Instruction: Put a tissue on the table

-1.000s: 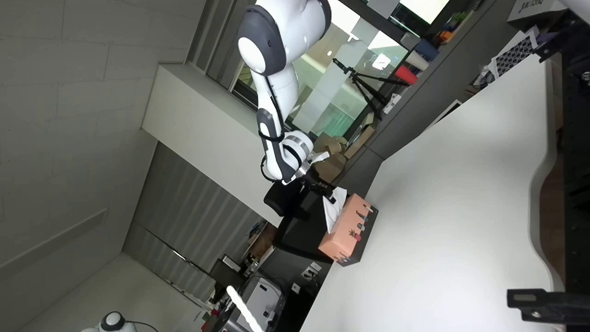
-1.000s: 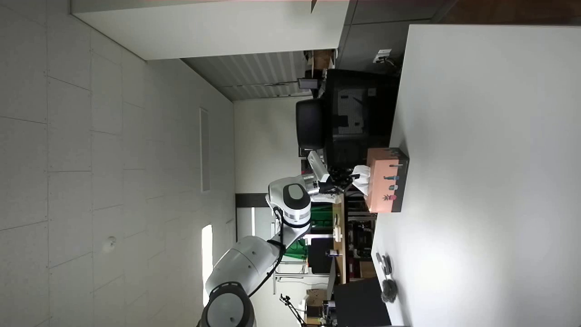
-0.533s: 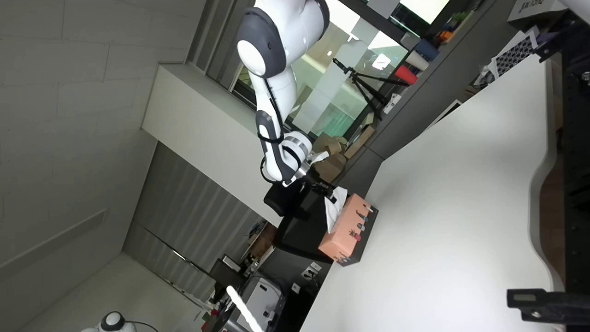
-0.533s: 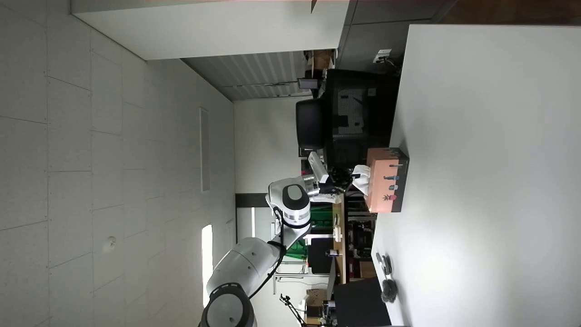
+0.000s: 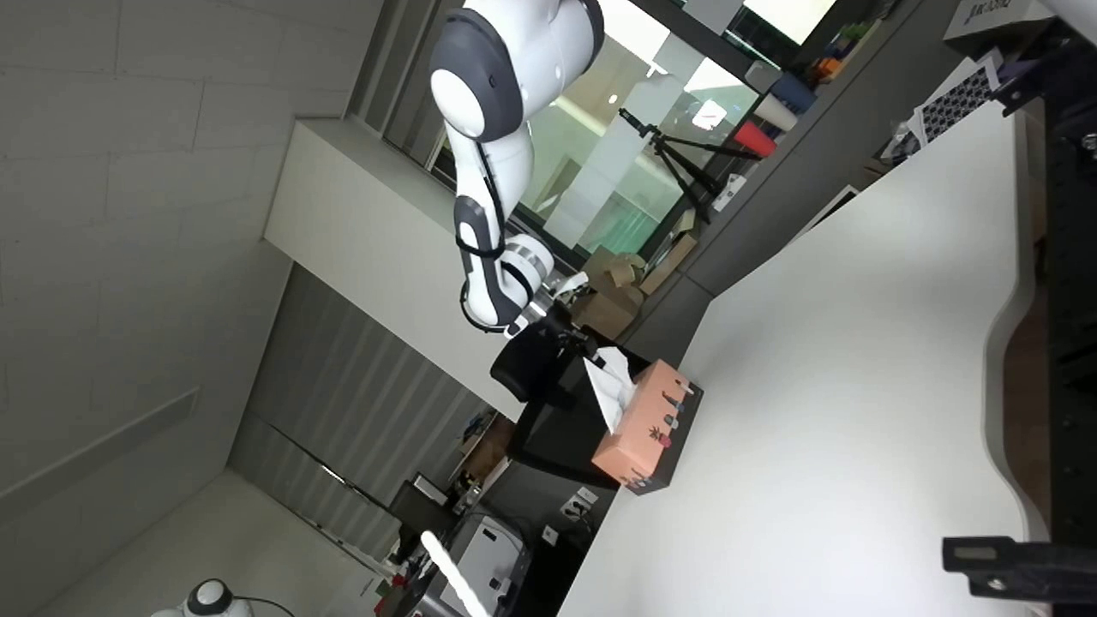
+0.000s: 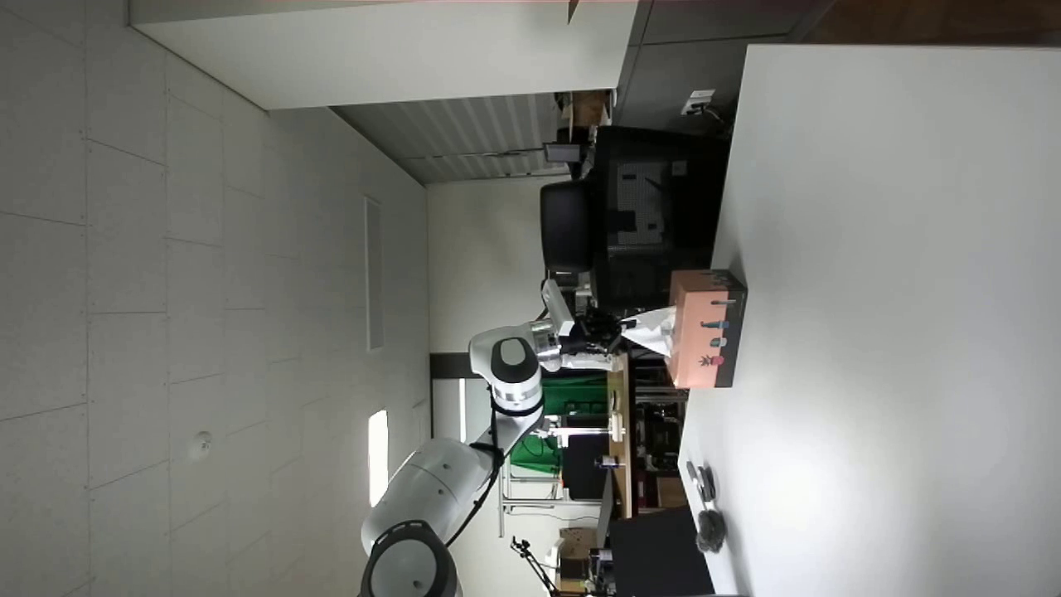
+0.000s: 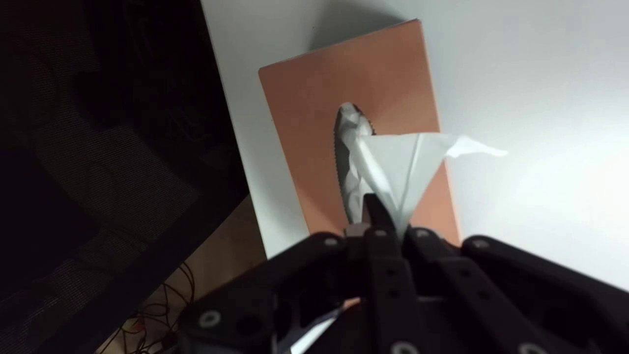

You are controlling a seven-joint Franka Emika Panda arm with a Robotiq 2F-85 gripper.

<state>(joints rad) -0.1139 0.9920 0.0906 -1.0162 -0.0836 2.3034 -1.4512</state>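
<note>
Pinching the tissue [image 7: 409, 160] in my gripper [image 7: 400, 230], I see it reach down into the box [image 7: 307, 132]; I'd pull upward.

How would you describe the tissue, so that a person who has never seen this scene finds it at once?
Find the large white table, then the pinkish-tan box near its edge. The tissue runs from the box's top to the black gripper. Unlike the printed box, it is plain white, creased and pinched in the gripper.
</note>
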